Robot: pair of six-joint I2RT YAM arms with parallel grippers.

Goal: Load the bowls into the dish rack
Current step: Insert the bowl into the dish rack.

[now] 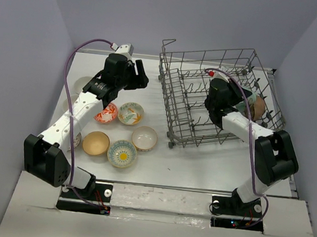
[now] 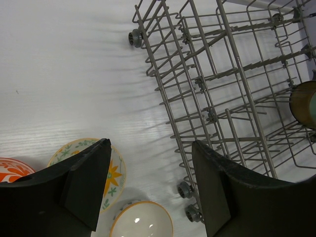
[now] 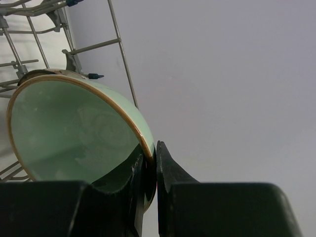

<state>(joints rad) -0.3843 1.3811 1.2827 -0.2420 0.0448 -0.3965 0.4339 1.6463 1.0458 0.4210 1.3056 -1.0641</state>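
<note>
The grey wire dish rack (image 1: 218, 97) stands at the back right. My right gripper (image 1: 243, 106) is inside its right end, shut on the rim of a teal bowl (image 1: 256, 107) with a pale green outside. In the right wrist view the fingertips (image 3: 154, 148) pinch that bowl's (image 3: 74, 128) gold-edged rim, and it hangs tilted on edge. My left gripper (image 1: 142, 78) hovers open and empty left of the rack. Below it (image 2: 150, 148) lie a cream floral bowl (image 2: 116, 173), a white bowl (image 2: 143, 219) and a red-orange bowl (image 2: 12, 168). The teal bowl (image 2: 303, 103) shows in the rack (image 2: 222, 84).
Loose bowls sit on the table left of the rack: red-orange (image 1: 106, 112), floral (image 1: 130, 113), white (image 1: 144, 138), tan (image 1: 95, 143), blue-rimmed with a yellow centre (image 1: 122, 153). Another bowl (image 1: 82, 84) is partly hidden under the left arm. Walls close in on three sides.
</note>
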